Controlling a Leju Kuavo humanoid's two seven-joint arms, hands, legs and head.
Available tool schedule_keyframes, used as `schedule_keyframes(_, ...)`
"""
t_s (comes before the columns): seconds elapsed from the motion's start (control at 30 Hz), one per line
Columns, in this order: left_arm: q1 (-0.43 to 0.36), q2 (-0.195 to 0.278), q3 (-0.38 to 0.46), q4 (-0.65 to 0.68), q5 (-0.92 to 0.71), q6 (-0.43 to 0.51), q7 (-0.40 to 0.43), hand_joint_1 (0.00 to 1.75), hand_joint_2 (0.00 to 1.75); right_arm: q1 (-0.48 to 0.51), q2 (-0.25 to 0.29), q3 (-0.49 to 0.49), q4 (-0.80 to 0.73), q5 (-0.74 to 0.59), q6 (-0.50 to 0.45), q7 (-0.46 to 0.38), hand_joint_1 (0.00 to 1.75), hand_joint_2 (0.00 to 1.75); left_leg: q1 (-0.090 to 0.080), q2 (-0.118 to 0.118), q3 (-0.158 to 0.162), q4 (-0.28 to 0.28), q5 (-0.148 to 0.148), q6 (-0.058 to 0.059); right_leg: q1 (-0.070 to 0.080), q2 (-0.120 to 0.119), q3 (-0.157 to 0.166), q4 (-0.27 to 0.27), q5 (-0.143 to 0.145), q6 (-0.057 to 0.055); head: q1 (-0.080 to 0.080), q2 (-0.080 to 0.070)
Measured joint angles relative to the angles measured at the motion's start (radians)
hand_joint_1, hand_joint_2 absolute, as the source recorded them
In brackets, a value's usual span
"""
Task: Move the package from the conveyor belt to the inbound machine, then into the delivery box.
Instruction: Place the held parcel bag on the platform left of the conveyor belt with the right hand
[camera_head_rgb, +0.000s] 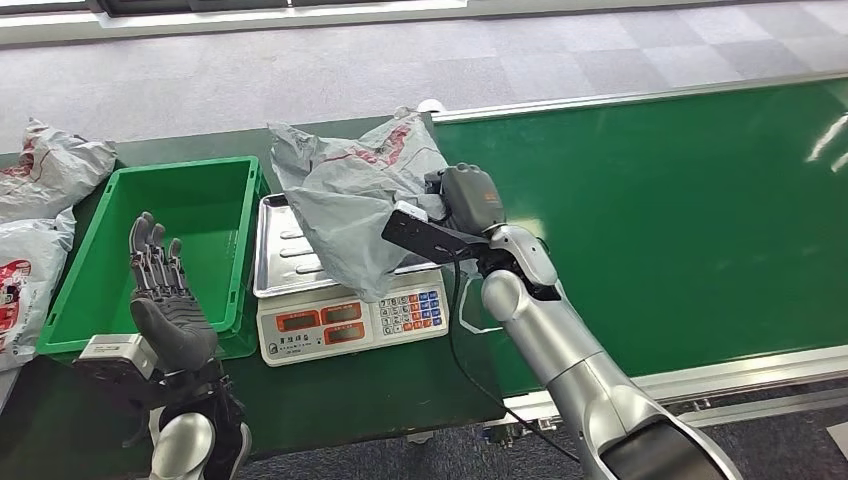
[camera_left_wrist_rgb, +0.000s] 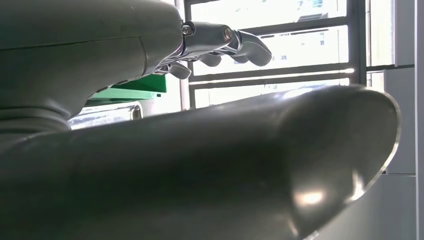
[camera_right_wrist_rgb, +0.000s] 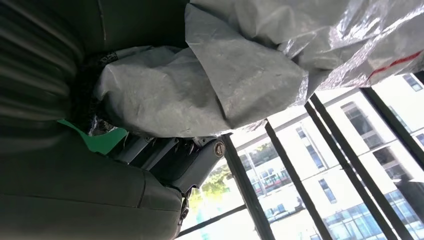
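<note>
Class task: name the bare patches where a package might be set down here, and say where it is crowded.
Free: the green bin floor and the belt right of the right robot hand. Crowded: the scale, under the held package.

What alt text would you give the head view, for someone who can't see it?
The robot's right hand holds a crumpled grey plastic package over the steel tray of a white weighing scale, beside a green conveyor belt. The left hand is raised, fingers apart, in front of an empty green plastic crate.
</note>
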Motion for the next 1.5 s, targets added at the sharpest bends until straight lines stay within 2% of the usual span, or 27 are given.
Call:
schedule_keyframes(0.33, -0.029, 0.009, -0.020, 0.021, 0.030, 0.001, 0.003, 0.00, 0.00, -0.054, 0.045, 0.024, 0.086, -0.129, 0.101, -0.034, 1.75, 1.75, 0.000, 0.000, 0.000, 0.000, 0.000, -0.001, 0.001, 0.000, 0.000, 0.000, 0.000, 0.000, 0.000, 0.000)
schedule_keyframes(0.67, -0.059, 0.006, -0.029, 0.039, 0.035, -0.029, 0.019, 0.00, 0.00, -0.095, 0.057, 0.048, 0.214, -0.164, 0.102, -0.067, 1.75, 1.75, 0.000, 0.000, 0.000, 0.000, 0.001, -0.001, 0.001, 0.000, 0.000, 0.000, 0.001, -0.001, 0.000, 0.000)
schedule_keyframes(0.7, -0.060, 0.005, -0.029, 0.039, 0.034, -0.033, 0.019, 0.00, 0.00, -0.097, 0.058, 0.049, 0.223, -0.166, 0.101, -0.069, 1.51, 1.75, 0.000, 0.000, 0.000, 0.000, 0.000, -0.001, 0.001, 0.000, -0.001, 0.000, 0.001, -0.001, 0.000, 0.000)
schedule_keyframes(0.8, -0.064, 0.003, -0.029, 0.042, 0.031, -0.039, 0.019, 0.00, 0.00, -0.102, 0.058, 0.050, 0.248, -0.166, 0.094, -0.076, 0.20, 1.75, 0.000, 0.000, 0.000, 0.000, 0.000, -0.001, 0.001, 0.000, -0.001, 0.000, 0.001, -0.001, 0.000, 0.000)
schedule_keyframes(0.83, -0.066, 0.002, -0.030, 0.045, 0.031, -0.042, 0.019, 0.00, 0.00, -0.105, 0.058, 0.052, 0.255, -0.160, 0.088, -0.077, 0.00, 1.75, 0.000, 0.000, 0.000, 0.000, 0.000, -0.001, 0.001, 0.000, -0.001, 0.000, 0.001, -0.001, 0.000, 0.000)
schedule_keyframes(1.1, -0.086, -0.005, -0.032, 0.061, 0.028, -0.087, 0.032, 0.00, 0.00, -0.112, 0.059, 0.074, 0.288, -0.070, -0.047, -0.019, 0.00, 1.75, 0.000, 0.000, 0.000, 0.000, 0.001, -0.001, 0.001, 0.000, -0.001, 0.000, 0.001, -0.001, 0.000, 0.000)
schedule_keyframes(1.2, -0.090, -0.010, -0.032, 0.065, 0.028, -0.115, 0.035, 0.00, 0.00, -0.109, 0.057, 0.074, 0.287, -0.060, -0.085, -0.023, 0.00, 1.75, 0.000, 0.001, 0.000, 0.000, 0.001, -0.001, 0.001, 0.001, -0.001, 0.000, 0.001, -0.001, 0.000, 0.000)
schedule_keyframes(1.33, -0.096, -0.018, -0.032, 0.070, 0.034, -0.144, 0.037, 0.00, 0.00, -0.090, 0.051, 0.074, 0.253, -0.073, -0.102, -0.049, 0.00, 0.00, 0.000, 0.001, 0.000, 0.000, 0.000, -0.001, 0.001, 0.001, -0.002, 0.000, 0.001, -0.001, 0.000, 0.000)
schedule_keyframes(1.5, -0.101, -0.029, -0.032, 0.074, 0.017, -0.131, 0.037, 0.00, 0.00, -0.042, 0.043, 0.072, 0.164, -0.096, -0.132, -0.067, 0.00, 0.00, 0.000, 0.001, 0.000, 0.000, 0.000, -0.001, 0.001, 0.001, -0.002, 0.000, 0.001, -0.001, 0.000, 0.000)
